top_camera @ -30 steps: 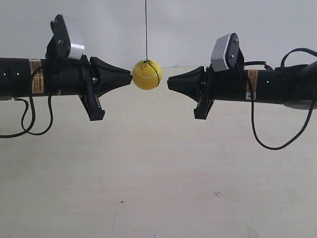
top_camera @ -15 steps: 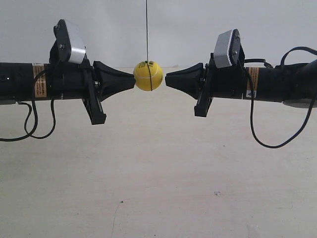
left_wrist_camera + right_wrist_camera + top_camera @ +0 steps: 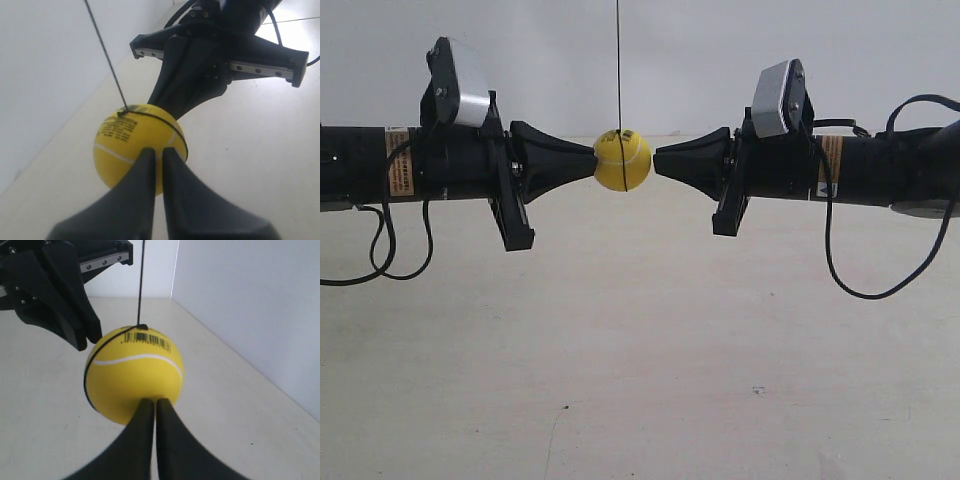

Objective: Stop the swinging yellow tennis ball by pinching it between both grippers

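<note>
Soft, even light is seen throughout, with hardly any shadows cast. The counter [image 3: 299, 37] is washed out by glare in the left wrist view.

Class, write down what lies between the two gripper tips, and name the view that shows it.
The yellow tennis ball nearly fills the gap, touching the left gripper but not the right gripper. The exterior view shows it plainly.

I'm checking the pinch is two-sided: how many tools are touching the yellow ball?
1. The left tool presses its closed tips on one side of the ball; the right tool is just short of the opposite side. Only its string also touches it.
</note>
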